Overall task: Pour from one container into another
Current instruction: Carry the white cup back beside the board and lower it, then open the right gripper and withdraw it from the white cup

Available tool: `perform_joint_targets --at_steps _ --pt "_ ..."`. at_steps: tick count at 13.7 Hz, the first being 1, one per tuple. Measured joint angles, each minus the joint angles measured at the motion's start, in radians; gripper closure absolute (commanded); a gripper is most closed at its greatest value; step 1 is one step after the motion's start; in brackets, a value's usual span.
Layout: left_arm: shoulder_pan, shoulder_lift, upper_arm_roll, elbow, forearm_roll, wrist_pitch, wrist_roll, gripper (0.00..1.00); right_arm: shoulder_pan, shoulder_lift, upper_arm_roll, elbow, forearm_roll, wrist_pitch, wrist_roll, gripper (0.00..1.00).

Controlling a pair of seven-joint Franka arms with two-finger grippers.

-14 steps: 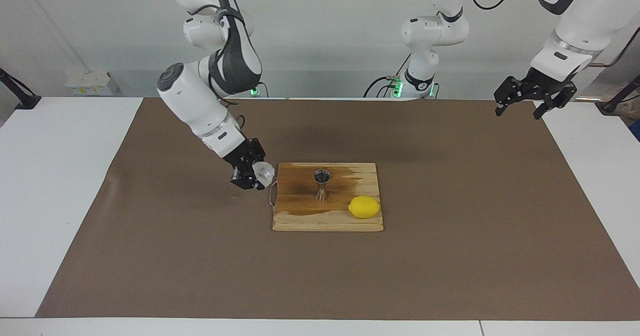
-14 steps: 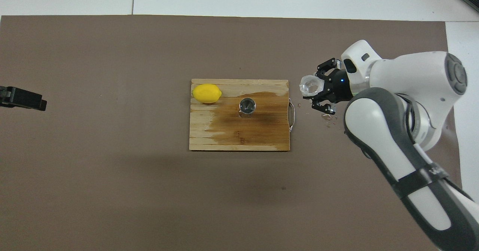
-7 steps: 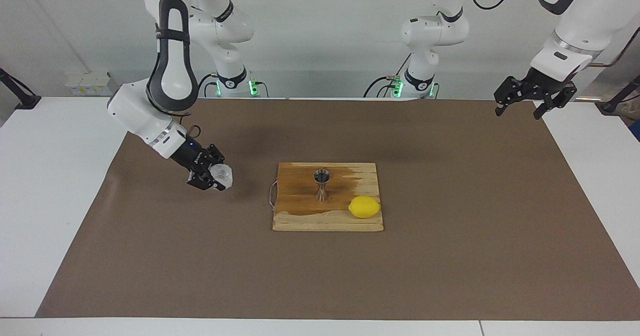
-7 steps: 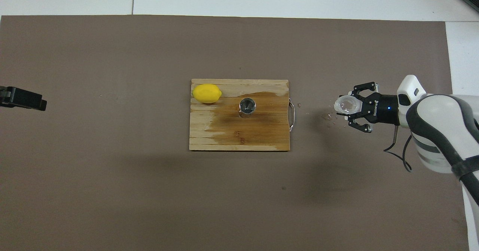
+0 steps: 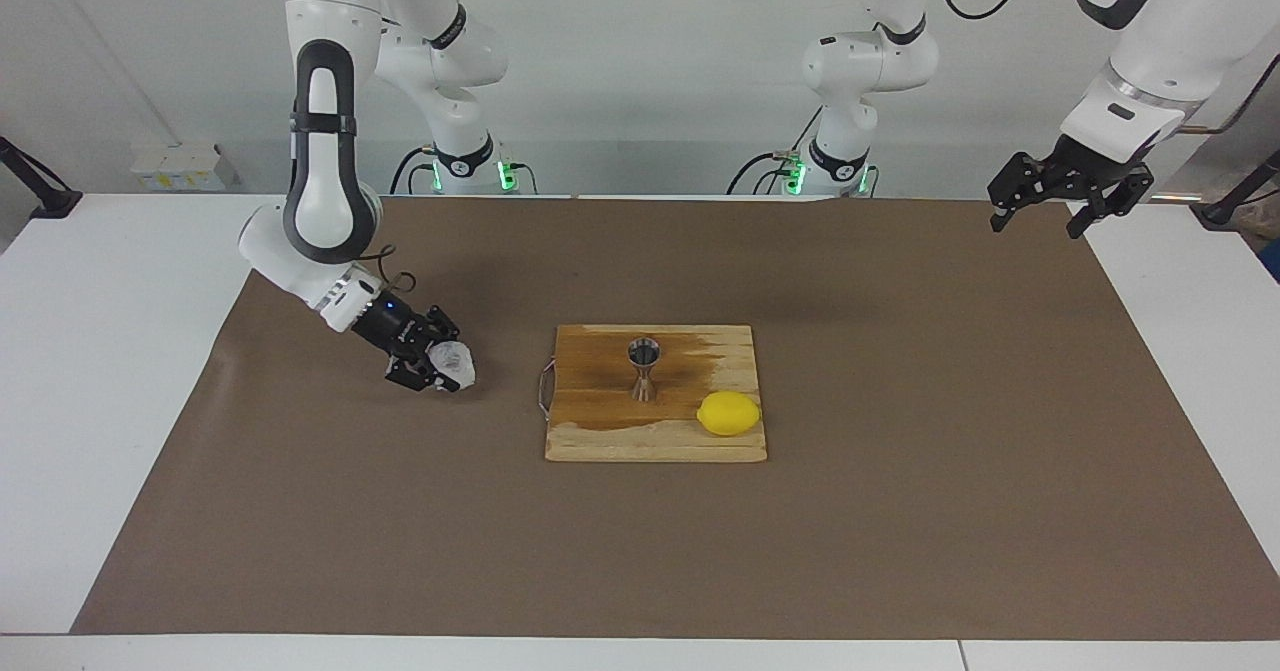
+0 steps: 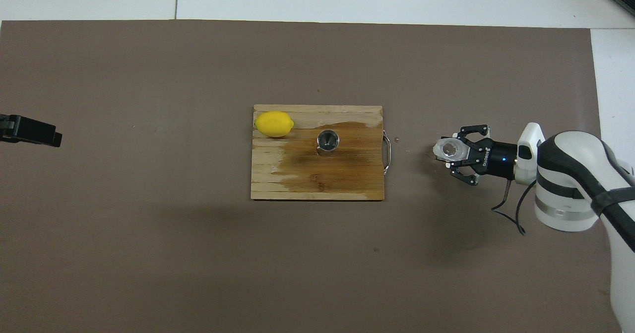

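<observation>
My right gripper (image 5: pixel 447 365) is shut on the small translucent plastic cup (image 5: pixel 451 359) and holds it tilted, low over the brown mat, beside the wooden board (image 5: pixel 600 443) toward the right arm's end. The overhead view shows the cup (image 6: pixel 448 149) in the right gripper (image 6: pixel 452 150), a short gap from the board's metal handle (image 6: pixel 387 152). The steel hourglass jigger (image 5: pixel 644 367) stands upright on the board's wet dark patch; its round mouth shows in the overhead view (image 6: pixel 328 140). My left gripper (image 5: pixel 1036 221) waits open and empty, raised over the left arm's end of the table.
A yellow lemon (image 5: pixel 728 413) lies on the board's corner, farther from the robots than the jigger. A few water drops (image 6: pixel 396 138) lie on the brown mat (image 5: pixel 900 511) by the handle. The left gripper's tip (image 6: pixel 31 130) shows at the overhead view's edge.
My right gripper carried the cup away from the board's edge toward the right arm's end, then came a little back and lower. The left arm, jigger and lemon have not moved.
</observation>
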Motion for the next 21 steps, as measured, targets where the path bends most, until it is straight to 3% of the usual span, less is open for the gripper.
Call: perform_joint_targets --at_steps 1,2,6,8,14,18,21 --pt "0.000 0.000 0.000 0.000 0.000 0.000 0.000 0.00 -0.005 0.017 0.000 0.001 0.006 -0.002 -0.024 0.13" --pt "0.000 0.000 0.000 0.000 0.000 0.000 0.000 0.00 -0.007 0.025 0.000 0.002 0.007 -0.004 -0.034 0.00" --pt "0.000 0.000 0.000 0.000 0.000 0.000 0.000 0.00 -0.001 0.009 0.005 0.019 0.000 -0.014 -0.031 0.00" --pt "0.000 0.000 0.000 0.000 0.000 0.000 0.000 0.00 0.003 -0.019 0.008 0.028 -0.071 -0.014 0.042 0.00" --pt "0.000 0.000 0.000 0.000 0.000 0.000 0.000 0.00 0.049 -0.169 0.010 0.049 -0.435 -0.015 0.552 0.00" --pt "0.000 0.000 0.000 0.000 0.000 0.000 0.000 0.00 0.050 -0.191 0.010 0.064 -0.677 -0.012 0.893 0.00" --pt "0.000 0.000 0.000 0.000 0.000 0.000 0.000 0.00 0.086 -0.192 0.014 0.096 -0.922 -0.012 1.249 0.00"
